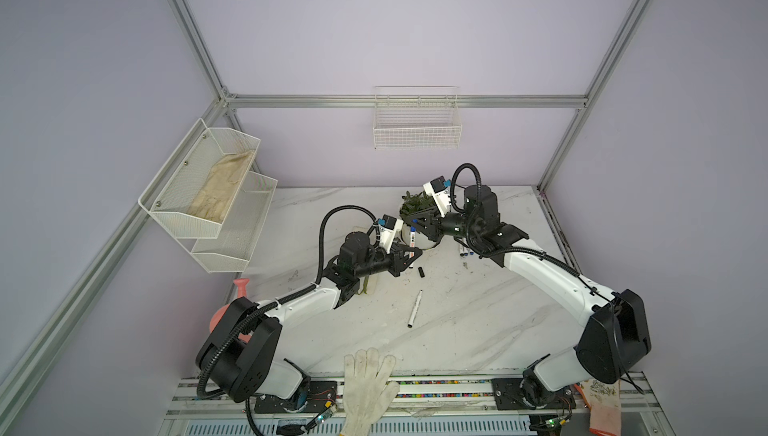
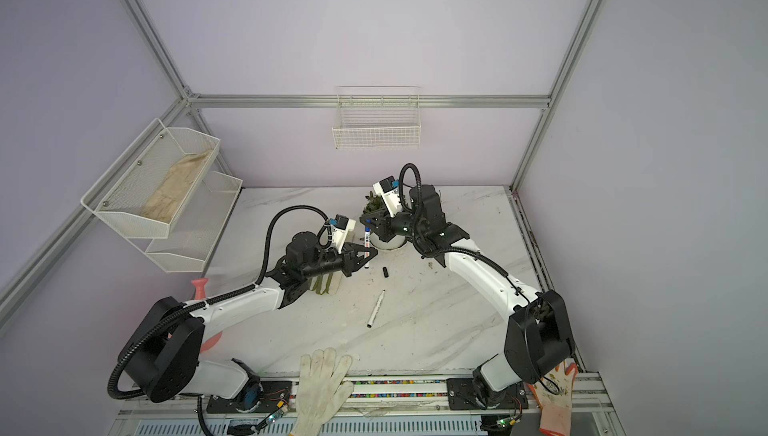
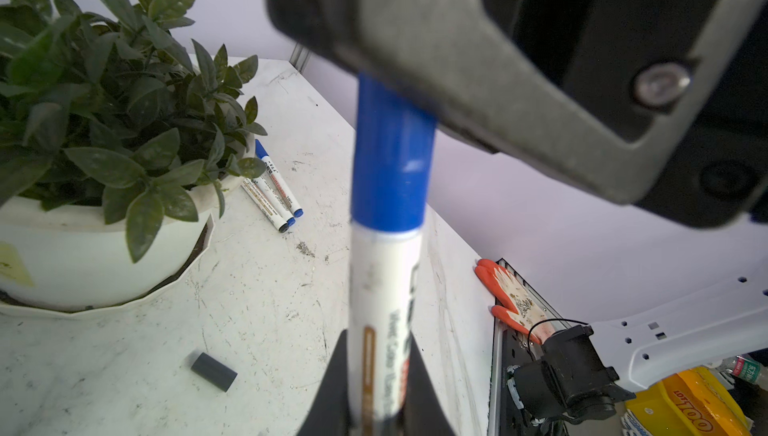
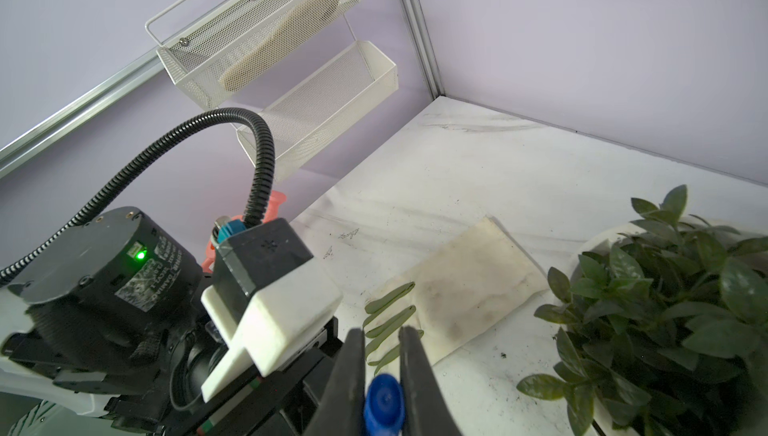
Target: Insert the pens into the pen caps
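A white pen (image 3: 382, 288) is held above the table with my left gripper (image 3: 380, 342) shut on its barrel. A blue pen cap (image 3: 390, 164) sits over its far end. My right gripper (image 4: 382, 334) is shut on that cap (image 4: 384, 402). In both top views the two grippers (image 1: 411, 253) (image 1: 415, 225) meet in front of the plant pot, joined by the pen (image 2: 367, 243). Another pen (image 1: 415, 309) lies loose mid-table, and a black pen cap (image 1: 422, 272) (image 3: 214, 371) lies near it. Three capped pens (image 3: 274, 189) lie beside the pot.
A white pot with a leafy plant (image 3: 104, 101) stands just behind the grippers. A stained pad (image 4: 465, 288) with olive-green strips (image 4: 390, 317) lies under the left arm. A white glove (image 1: 368, 388) hangs over the front edge. Wire baskets (image 1: 208, 189) (image 1: 417, 122) hang on the walls.
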Controlling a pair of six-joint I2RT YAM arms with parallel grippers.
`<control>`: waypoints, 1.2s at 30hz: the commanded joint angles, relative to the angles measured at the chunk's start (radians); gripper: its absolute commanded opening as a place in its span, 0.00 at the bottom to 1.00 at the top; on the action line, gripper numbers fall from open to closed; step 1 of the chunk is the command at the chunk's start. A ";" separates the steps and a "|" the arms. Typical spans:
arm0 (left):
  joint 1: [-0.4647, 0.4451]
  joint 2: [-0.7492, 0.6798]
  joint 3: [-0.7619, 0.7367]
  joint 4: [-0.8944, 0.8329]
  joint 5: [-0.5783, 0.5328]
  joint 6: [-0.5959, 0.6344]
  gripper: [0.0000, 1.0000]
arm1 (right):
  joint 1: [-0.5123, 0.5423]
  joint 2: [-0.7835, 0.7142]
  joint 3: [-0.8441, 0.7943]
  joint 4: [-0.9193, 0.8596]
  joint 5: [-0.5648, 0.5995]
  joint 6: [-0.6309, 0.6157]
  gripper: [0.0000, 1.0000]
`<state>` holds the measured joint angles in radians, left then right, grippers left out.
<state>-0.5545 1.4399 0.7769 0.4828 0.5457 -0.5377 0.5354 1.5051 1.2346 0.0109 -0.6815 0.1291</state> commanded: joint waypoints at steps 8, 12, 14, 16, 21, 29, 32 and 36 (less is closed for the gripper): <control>0.179 -0.064 0.297 0.095 -0.408 0.031 0.00 | 0.024 0.019 -0.081 -0.433 -0.151 -0.111 0.00; 0.183 -0.057 0.354 0.048 -0.479 0.107 0.00 | 0.044 0.019 -0.084 -0.467 -0.124 -0.138 0.00; 0.187 -0.049 0.384 0.034 -0.510 0.127 0.00 | 0.056 0.025 -0.080 -0.485 -0.113 -0.150 0.00; 0.189 -0.039 0.403 0.049 -0.527 0.131 0.00 | 0.072 0.036 -0.069 -0.510 -0.101 -0.170 0.00; 0.192 -0.019 0.444 0.105 -0.529 0.127 0.00 | 0.092 0.057 -0.066 -0.534 -0.070 -0.193 0.00; 0.207 0.015 0.524 0.152 -0.525 0.123 0.00 | 0.092 0.058 -0.074 -0.520 -0.114 -0.207 0.00; 0.214 0.017 0.548 0.147 -0.538 0.118 0.00 | 0.093 0.067 -0.076 -0.536 -0.072 -0.206 0.00; 0.254 0.025 0.575 0.152 -0.547 0.071 0.00 | 0.098 0.069 -0.089 -0.539 -0.039 -0.203 0.00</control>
<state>-0.5163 1.5146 1.0027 0.1936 0.4412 -0.2249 0.5602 1.5318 1.2724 0.0200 -0.5282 -0.0181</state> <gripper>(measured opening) 0.133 0.149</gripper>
